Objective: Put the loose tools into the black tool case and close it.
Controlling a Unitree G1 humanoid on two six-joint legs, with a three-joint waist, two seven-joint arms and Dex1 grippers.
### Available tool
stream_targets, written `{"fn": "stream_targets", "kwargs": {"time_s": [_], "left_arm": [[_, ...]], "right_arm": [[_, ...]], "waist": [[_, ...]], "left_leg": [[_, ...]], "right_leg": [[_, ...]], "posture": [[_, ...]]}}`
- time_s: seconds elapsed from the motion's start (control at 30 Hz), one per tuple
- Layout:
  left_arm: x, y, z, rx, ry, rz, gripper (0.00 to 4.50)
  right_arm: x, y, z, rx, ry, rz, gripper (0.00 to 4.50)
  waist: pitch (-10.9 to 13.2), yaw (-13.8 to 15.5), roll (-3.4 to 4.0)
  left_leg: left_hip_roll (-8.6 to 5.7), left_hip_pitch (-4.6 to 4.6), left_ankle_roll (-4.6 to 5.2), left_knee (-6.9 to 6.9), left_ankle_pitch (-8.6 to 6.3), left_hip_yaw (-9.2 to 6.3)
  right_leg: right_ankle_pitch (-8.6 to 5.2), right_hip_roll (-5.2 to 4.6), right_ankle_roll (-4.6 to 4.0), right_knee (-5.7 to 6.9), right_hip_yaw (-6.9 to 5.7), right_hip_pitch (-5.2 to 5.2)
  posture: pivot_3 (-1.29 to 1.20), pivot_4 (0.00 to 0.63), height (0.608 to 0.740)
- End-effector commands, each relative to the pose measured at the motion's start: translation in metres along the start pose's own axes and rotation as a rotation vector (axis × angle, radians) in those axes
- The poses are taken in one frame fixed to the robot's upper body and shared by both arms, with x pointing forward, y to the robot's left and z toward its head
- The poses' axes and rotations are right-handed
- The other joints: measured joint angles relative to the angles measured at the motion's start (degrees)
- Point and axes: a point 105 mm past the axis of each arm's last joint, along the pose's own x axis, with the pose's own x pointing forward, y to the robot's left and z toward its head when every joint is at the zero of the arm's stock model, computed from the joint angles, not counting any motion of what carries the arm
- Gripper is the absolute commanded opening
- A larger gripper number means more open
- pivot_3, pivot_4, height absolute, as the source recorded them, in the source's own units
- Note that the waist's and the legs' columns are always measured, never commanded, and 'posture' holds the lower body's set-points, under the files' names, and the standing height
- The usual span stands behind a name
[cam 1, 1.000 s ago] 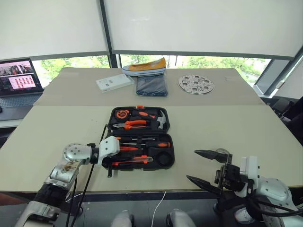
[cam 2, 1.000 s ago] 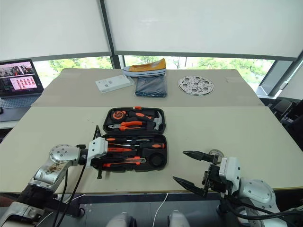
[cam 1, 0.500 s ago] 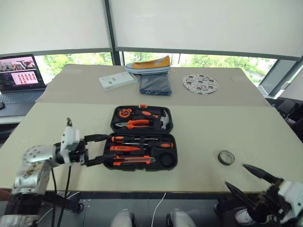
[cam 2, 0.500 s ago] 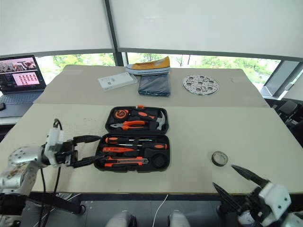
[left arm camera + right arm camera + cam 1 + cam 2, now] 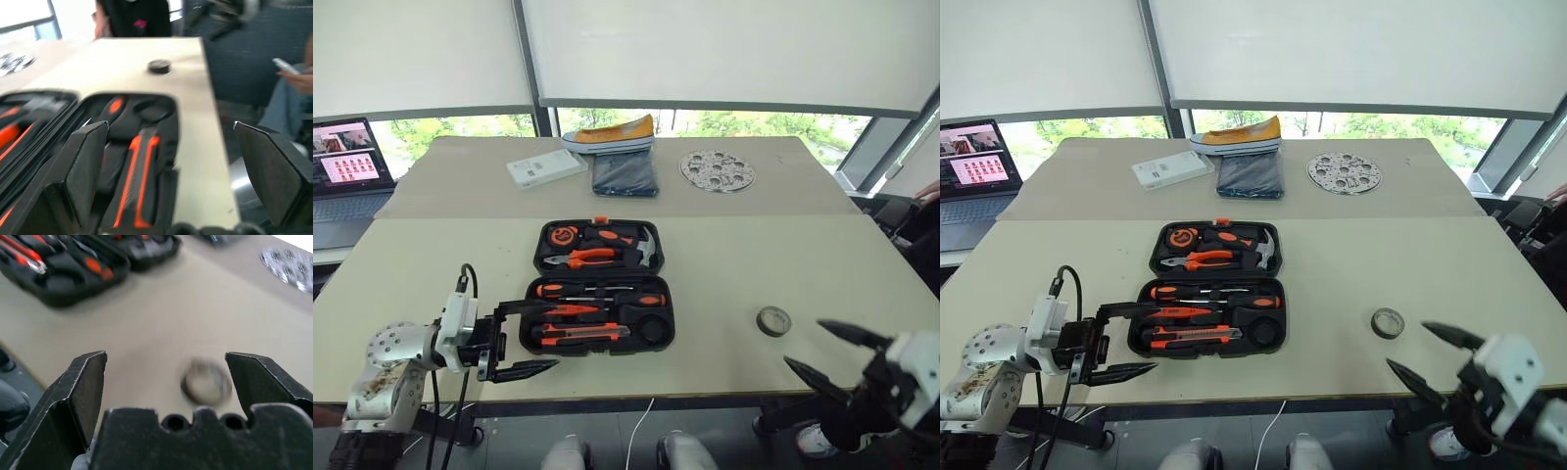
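The black tool case (image 5: pixel 530 291) lies open in the middle of the table. Its far half holds pliers, a hammer and a tape measure. Its near half holds two black-and-orange screwdrivers (image 5: pixel 636 300), a slim orange screwdriver (image 5: pixel 558 309) and the utility knife (image 5: pixel 587 333), with a round slot at its right end. The small dark tape roll (image 5: pixel 772 320) lies on the table to the right of the case. My left gripper (image 5: pixel 543 335) is open just off the case's near left corner, holding nothing. My right gripper (image 5: pixel 803 342) is open near the table's front edge, just short of the tape roll (image 5: pixel 205 382).
At the back stand a white box (image 5: pixel 546 168), a dark folded cloth (image 5: pixel 625 174), a yellow shoe (image 5: pixel 607 134) and a perforated metal disc (image 5: pixel 718 171). A laptop (image 5: pixel 342 171) sits far left. A person (image 5: pixel 137 17) stands beyond the table.
My left gripper opened and drew back from the case's left edge. My right arm swung out to the right, uncovering the tape roll. The camera shifted a little.
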Motion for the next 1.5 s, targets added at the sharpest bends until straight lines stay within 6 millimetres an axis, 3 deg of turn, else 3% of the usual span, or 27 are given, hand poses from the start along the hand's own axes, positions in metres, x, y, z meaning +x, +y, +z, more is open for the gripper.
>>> {"fn": "stream_targets", "kwargs": {"time_s": [0.03, 0.1, 0.3, 0.5, 0.67, 0.87, 0.97, 1.33, 1.5], "left_arm": [[0.009, 0.0, 0.005, 0.019, -0.033, -0.001, 4.41], [0.013, -0.001, 0.004, 0.016, -0.048, 0.006, 4.41], [0.025, -0.008, 0.005, 0.017, -0.074, 0.004, 4.41], [0.022, -0.02, 0.0, 0.016, -0.042, -0.027, 4.41], [0.025, -0.016, 0.005, 0.029, -0.069, 0.002, 4.41], [0.027, -0.012, 0.009, 0.029, -0.091, 0.027, 4.41], [0.029, -0.012, 0.011, 0.031, -0.099, 0.028, 4.5], [0.03, -0.012, 0.009, 0.028, -0.099, 0.042, 4.5], [0.022, -0.012, 0.006, 0.024, -0.085, 0.074, 4.5]], "right_arm": [[0.018, -0.002, -0.001, 0.076, 0.172, 0.057, 4.5], [0.025, 0.003, -0.001, 0.07, 0.233, 0.121, 4.5], [0.032, -0.001, -0.032, 0.094, 0.481, 0.147, 4.5], [0.037, -0.016, -0.042, 0.085, 0.528, 0.103, 4.5], [0.044, -0.027, -0.055, 0.088, 0.543, 0.085, 4.5], [0.047, -0.025, -0.064, 0.11, 0.566, 0.114, 4.5], [0.055, -0.027, -0.059, 0.087, 0.529, 0.114, 3.76], [0.063, -0.018, -0.038, 0.028, 0.429, 0.266, 0.08], [0.087, 0.025, 0.038, 0.038, 0.119, 0.539, 0.08]], "waist": [[0.0, 0.2, -0.04], [0.1, 0.7, -0.1], [0.1, 1.1, -0.16], [0.1, 0.9, -0.16], [0.1, 1.0, -0.18], [0.1, 0.9, -0.18], [0.1, 0.8, -0.24], [0.1, 0.6, -0.23], [0.1, -0.2, -0.2]], "left_leg": [[-0.04, -0.03, 0.0, 0.0, 0.0, 0.01], [-0.07, -0.14, 0.02, 0.0, 0.01, 0.03], [-0.19, -0.49, 0.31, 0.01, -0.18, 0.05], [-0.32, -0.5, 0.58, 0.01, -0.36, 0.02], [-0.29, -0.45, 0.58, 0.06, -0.35, 0.04], [-0.3, -0.44, 0.58, 0.14, -0.35, 0.06], [-0.28, -0.42, 0.58, 0.14, -0.35, 0.06], [-0.29, -0.42, 0.58, 0.21, -0.35, 0.12], [-0.15, -0.41, 0.58, 0.2, -0.35, 0.0]], "right_leg": [[0.0, -0.05, 0.0, 0.0, 0.03, -0.04], [0.02, -0.05, -0.01, -0.08, 0.0, -0.07], [0.15, -0.11, 0.08, -0.34, -0.04, -0.13], [0.22, -0.13, 0.32, -0.37, 0.11, -0.15], [-0.02, -0.1, 0.38, -0.35, 0.1, -0.12], [0.12, -0.1, 0.56, -0.32, 0.14, -0.08], [0.13, -0.09, 0.56, -0.32, 0.13, -0.06], [0.15, -0.09, 0.54, -0.29, 0.17, -0.08], [0.19, 0.05, 0.57, -0.26, 0.2, -0.11]], "posture": [[0.0, 0.15, 0.74], [0.0, 0.15, 0.74], [0.0, 0.15, 0.74], [0.0, 0.15, 0.74], [0.0, 0.15, 0.74], [0.0, 0.15, 0.74], [0.0, 0.15, 0.74], [0.0, 0.15, 0.74], [0.0, 0.15, 0.74]]}}
